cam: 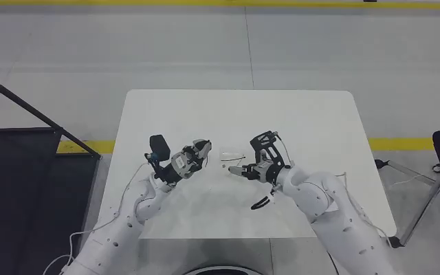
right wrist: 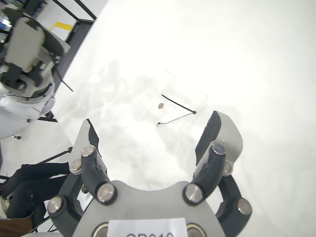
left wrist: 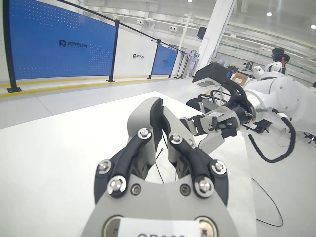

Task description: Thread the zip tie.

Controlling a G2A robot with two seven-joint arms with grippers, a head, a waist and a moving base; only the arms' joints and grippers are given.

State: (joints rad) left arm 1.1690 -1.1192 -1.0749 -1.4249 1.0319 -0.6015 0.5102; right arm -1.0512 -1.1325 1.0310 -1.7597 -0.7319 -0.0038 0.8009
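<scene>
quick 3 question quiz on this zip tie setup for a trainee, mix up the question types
1. True or false: the right gripper is open.
2. The left gripper is shut on: A) a thin zip tie; B) a red cable; C) a screwdriver.
3. Fill in: the loose zip tie lying beyond the right gripper is coloured ____.

Key: 1 true; 2 A; 3 black.

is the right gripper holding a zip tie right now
No, the right gripper is open and empty; a zip tie lies on the table beyond it.
</scene>
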